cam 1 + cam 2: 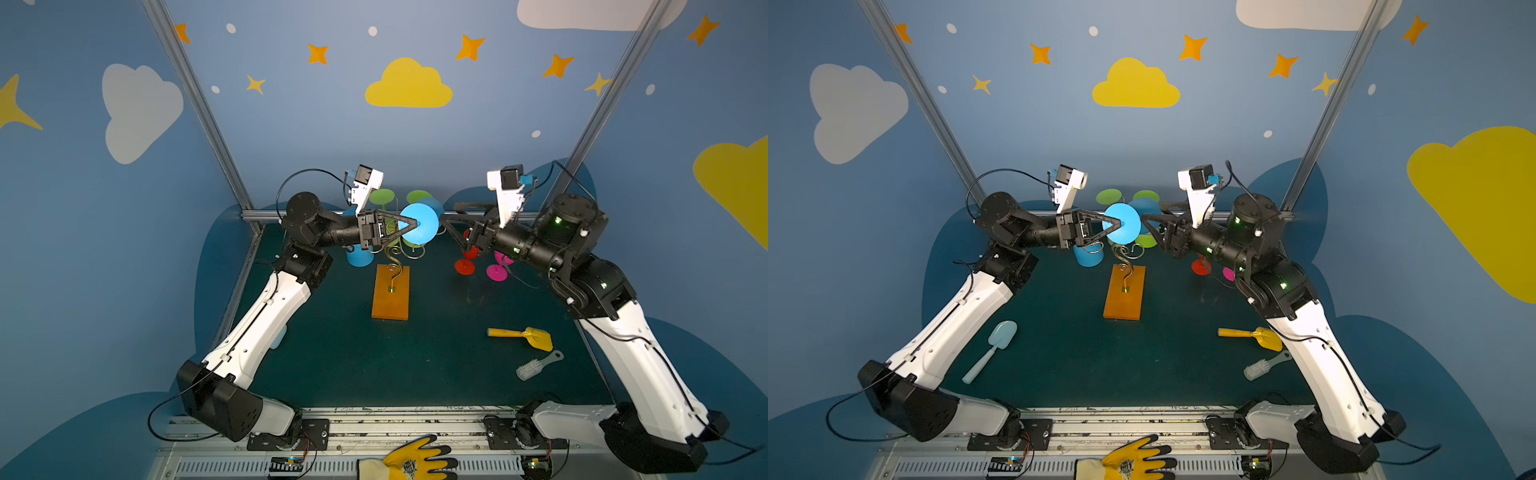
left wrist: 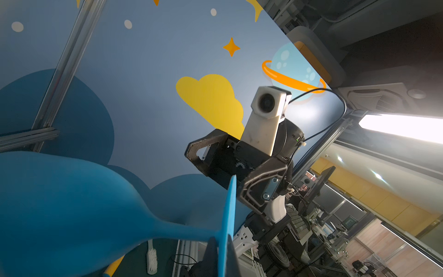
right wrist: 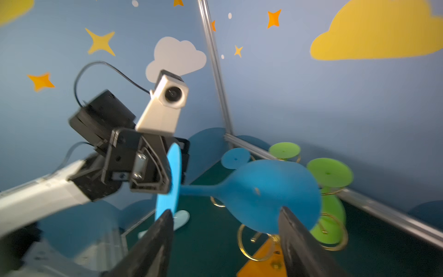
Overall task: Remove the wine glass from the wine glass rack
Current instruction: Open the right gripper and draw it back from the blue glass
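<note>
Our left gripper [image 1: 414, 224] pinches shut on the foot of the wine glass [image 1: 427, 237], bearing it, so our right gripper [image 3: 225, 210] gapes empty near the bowl.

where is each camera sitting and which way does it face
Top views: high at the front, facing down toward the back wall; both arms whole, left gripper shut on the glass foot at the rack, right gripper open.
Left wrist: on the left arm, facing the right arm; own fingertips clamp the foot.
Right wrist: on the right arm, facing the left arm; own fingers gape near the bowl.
Shared: both wrist views see the glass, from opposite sides.
</note>
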Robot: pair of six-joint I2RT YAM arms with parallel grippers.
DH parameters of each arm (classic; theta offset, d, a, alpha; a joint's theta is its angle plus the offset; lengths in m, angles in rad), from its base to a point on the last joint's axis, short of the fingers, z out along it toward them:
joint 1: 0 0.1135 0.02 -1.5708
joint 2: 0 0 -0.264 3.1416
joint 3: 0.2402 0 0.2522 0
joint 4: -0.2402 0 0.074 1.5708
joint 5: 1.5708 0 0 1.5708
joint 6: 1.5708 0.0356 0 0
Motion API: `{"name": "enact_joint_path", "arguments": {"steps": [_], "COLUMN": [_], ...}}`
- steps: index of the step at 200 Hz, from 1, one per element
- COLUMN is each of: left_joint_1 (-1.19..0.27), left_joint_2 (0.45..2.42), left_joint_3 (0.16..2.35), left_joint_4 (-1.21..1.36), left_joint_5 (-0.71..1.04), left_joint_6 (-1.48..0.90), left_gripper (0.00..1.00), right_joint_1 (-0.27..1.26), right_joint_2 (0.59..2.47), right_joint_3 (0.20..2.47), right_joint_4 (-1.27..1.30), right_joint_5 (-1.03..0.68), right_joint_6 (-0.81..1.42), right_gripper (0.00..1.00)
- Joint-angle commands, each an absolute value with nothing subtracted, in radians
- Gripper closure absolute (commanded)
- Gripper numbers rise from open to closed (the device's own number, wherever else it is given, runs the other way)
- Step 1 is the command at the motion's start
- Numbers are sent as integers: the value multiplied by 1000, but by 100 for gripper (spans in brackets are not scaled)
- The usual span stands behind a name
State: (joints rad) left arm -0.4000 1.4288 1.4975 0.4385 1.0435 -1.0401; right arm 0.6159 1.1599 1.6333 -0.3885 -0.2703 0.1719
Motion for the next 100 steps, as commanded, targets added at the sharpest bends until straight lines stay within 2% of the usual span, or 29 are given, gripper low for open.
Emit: {"name": "enact_joint_path", "arguments": {"steps": [1, 17, 63, 100], "left_joint_1": [-395, -393, -394, -393], "left_joint_2": [1425, 1427, 1422, 1418], "left_joint_3": [1527, 1527, 1531, 1520], "left_joint_4": [586, 579, 555, 555], "left_joint_5": [1061, 1055, 1045, 1034], "left_joint_6": [-1164, -1175, -1169, -1189], "left_gripper": [97, 97, 97, 97], "right_joint_1": [614, 614, 618, 638], "right_joint_2": [1081, 1068, 1072, 1120], "right_joint_3": [1530, 1474, 1313, 1288], "right_joint_4": [-267, -234, -18, 81], "right_joint_5": [-159, -135, -223, -265], "right_joint_6": [9, -92, -332, -452], "right_gripper": [18, 15, 13, 11]}}
